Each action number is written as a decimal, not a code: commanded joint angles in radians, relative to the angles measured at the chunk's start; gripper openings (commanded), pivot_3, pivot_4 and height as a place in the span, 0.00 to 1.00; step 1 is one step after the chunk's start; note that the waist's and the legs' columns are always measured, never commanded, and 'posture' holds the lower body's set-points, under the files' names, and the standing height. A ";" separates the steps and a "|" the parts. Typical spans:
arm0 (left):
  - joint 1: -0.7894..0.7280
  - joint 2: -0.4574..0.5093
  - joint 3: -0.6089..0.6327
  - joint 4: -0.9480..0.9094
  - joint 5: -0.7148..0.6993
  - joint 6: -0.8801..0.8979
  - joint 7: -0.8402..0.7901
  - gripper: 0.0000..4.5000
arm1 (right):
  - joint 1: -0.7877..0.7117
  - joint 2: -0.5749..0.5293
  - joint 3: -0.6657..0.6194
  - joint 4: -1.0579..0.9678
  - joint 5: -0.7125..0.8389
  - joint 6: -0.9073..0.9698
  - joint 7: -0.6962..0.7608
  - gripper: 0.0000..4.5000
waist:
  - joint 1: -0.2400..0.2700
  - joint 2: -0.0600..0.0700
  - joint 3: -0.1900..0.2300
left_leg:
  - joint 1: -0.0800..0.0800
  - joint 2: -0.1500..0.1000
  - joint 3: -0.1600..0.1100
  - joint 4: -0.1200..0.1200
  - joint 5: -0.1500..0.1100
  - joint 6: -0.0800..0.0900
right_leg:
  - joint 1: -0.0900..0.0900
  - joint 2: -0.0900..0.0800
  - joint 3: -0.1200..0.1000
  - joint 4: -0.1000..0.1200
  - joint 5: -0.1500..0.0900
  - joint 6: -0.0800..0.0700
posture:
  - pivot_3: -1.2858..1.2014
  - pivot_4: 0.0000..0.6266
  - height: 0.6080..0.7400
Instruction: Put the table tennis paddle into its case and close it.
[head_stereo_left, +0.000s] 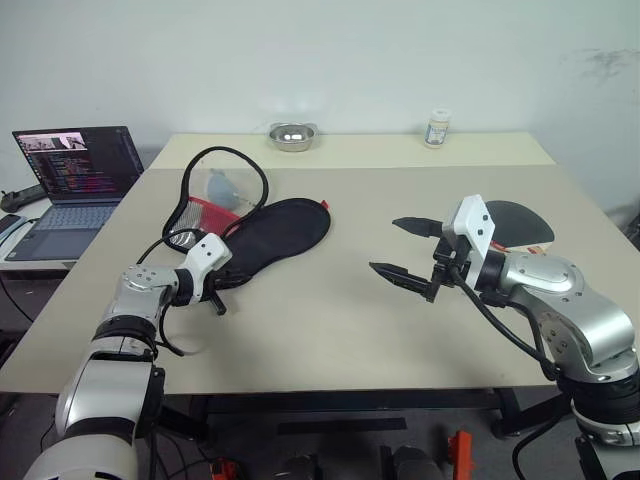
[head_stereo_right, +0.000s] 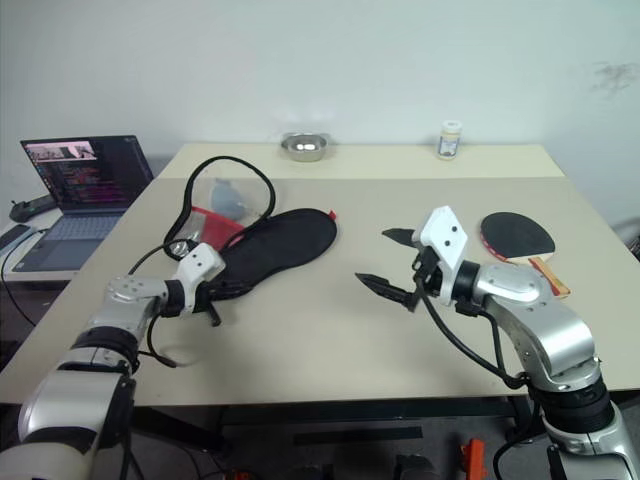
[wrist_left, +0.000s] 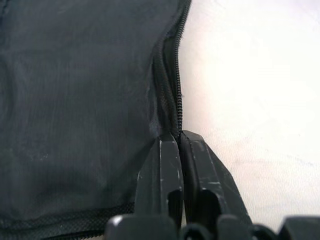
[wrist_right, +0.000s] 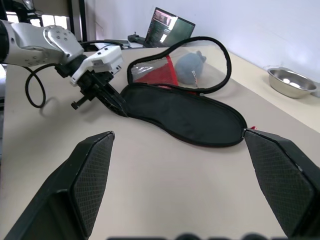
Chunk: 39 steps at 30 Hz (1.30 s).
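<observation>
One case (head_stereo_left: 282, 232), one table tennis paddle (head_stereo_right: 517, 237), one metal bowl (head_stereo_left: 292, 136), one small jar (head_stereo_left: 437, 128), and one laptop (head_stereo_left: 78, 175) beside the surface (head_stereo_left: 330, 330).

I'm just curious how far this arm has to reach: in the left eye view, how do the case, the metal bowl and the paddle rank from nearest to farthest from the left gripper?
1. The case: the left gripper is shut on its edge.
2. The metal bowl: at the table's far edge.
3. The paddle: across the table, behind the right arm.

The black case (head_stereo_left: 285, 232) lies unzipped; the paddle (head_stereo_right: 515, 237) lies well apart.
</observation>
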 joint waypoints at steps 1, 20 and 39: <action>0.006 -0.027 0.040 -0.027 -0.040 0.028 -0.019 0.01 | -0.019 -0.012 -0.030 -0.007 -0.009 -0.030 0.000 1.00 | 0.004 0.000 0.000 | 0.000 0.000 0.000 0.000 0.000 0.000 | 0.000 0.000 0.000 0.000 0.000 0.000 | 0.52 0.24 1.00; 0.057 -0.397 -0.044 -0.460 -0.109 0.271 -0.058 0.01 | 0.091 -0.107 -0.083 -0.016 -0.015 -0.048 0.040 1.00 | 0.030 -0.002 0.001 | -0.010 -0.003 -0.001 0.002 0.000 0.000 | -0.006 -0.003 -0.001 -0.003 0.000 0.000 | 0.52 0.24 1.00; 0.162 -0.393 -0.067 -0.782 -0.171 0.394 -0.040 0.86 | 0.108 -0.098 -0.099 -0.007 -0.007 -0.025 0.004 1.00 | 0.029 -0.003 0.001 | -0.010 -0.002 -0.001 0.001 0.001 -0.002 | -0.006 -0.003 0.000 -0.003 0.000 0.000 | 0.52 0.24 1.00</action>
